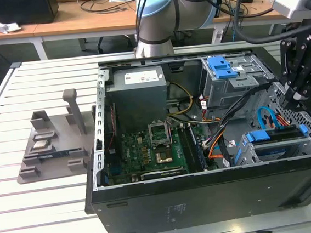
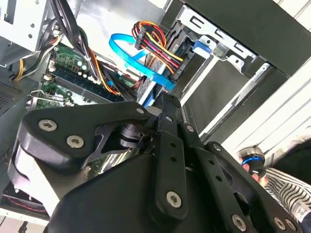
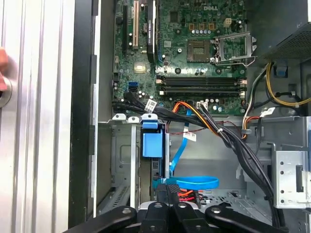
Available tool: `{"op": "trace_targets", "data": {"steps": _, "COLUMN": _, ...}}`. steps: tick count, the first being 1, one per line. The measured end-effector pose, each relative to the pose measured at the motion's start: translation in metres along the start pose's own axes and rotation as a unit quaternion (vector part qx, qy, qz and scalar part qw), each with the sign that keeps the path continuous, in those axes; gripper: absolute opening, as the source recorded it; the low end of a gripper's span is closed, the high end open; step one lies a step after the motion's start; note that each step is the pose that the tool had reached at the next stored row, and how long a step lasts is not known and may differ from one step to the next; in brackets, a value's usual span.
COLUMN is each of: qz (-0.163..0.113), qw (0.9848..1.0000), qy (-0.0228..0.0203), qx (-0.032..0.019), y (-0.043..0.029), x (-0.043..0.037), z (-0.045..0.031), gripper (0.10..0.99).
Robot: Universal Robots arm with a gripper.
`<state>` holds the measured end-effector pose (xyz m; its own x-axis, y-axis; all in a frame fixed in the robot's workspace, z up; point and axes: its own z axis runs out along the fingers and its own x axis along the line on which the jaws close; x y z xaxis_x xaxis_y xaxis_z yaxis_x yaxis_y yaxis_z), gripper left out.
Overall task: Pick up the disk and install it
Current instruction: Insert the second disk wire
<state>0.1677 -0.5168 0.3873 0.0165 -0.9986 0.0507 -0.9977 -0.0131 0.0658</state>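
Slatted white table point(image 1: 44, 215) carries the open computer case point(image 1: 169, 203); the disk point(image 1: 276, 136) lies in its cage, long axis running across the exterior view, beneath the claw point(image 1: 297, 100), which is shut.

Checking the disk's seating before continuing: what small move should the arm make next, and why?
Probably ease straight down a little. The gripper hangs just above the disk, whose blue carrier lies along the top of the drive cage, seemingly not fully seated.
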Motion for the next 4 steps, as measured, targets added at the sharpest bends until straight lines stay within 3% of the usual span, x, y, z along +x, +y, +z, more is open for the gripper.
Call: {"op": "trace_targets", "data": {"steps": 4, "qz": 0.0, "qw": 1.0, "qy": 0.0, "qx": 0.0, "y": 0.0, "x": 0.0, "z": -0.0001, "gripper": 0.106}}
